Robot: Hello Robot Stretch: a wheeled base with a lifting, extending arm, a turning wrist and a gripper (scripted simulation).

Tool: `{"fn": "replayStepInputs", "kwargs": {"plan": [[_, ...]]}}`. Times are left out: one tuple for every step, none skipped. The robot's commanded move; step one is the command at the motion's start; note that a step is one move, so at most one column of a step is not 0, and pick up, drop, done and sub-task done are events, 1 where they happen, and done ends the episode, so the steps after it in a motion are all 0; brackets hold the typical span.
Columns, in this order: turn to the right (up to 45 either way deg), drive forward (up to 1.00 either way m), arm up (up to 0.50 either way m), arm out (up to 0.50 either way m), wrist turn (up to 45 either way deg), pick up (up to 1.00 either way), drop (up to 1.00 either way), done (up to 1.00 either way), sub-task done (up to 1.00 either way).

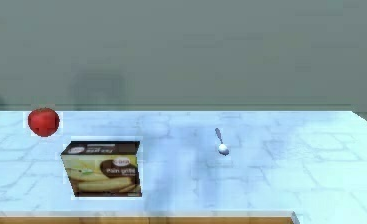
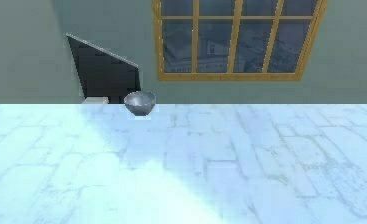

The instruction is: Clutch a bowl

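Grey bowl (image 2: 139, 102) sits at the far edge of the pale marble counter (image 2: 241, 170), below a wood-framed window (image 2: 236, 72), with a dark panel (image 2: 101, 70) just beside it. Looking ahead, the counter has a red apple (image 1: 43, 122), a printed box (image 1: 103, 169) and a spoon (image 1: 221, 143). Can't tell what the fingers are doing.

One apple (image 1: 43, 122), one box (image 1: 102, 169), one spoon (image 1: 221, 142), one bowl (image 2: 139, 102), one window (image 2: 237, 38), one dark panel (image 2: 101, 70).

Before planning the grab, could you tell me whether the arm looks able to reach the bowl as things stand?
Probably yes: the bowl stands at the far edge of the counter, with bare top before it, though it is far out.
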Motion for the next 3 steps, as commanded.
{"fn": "replayStepInputs", "kwargs": {"plan": [[0.0,0.00,0.50,0.00,0.0,0.00,0.00,0.00,0.00],[0.0,0.00,0.38,0.00,0.0,0.00,0.00,0.00,0.00],[0.0,0.00,0.00,0.48,0.0,0.00,0.00,0.00,0.00]]}}
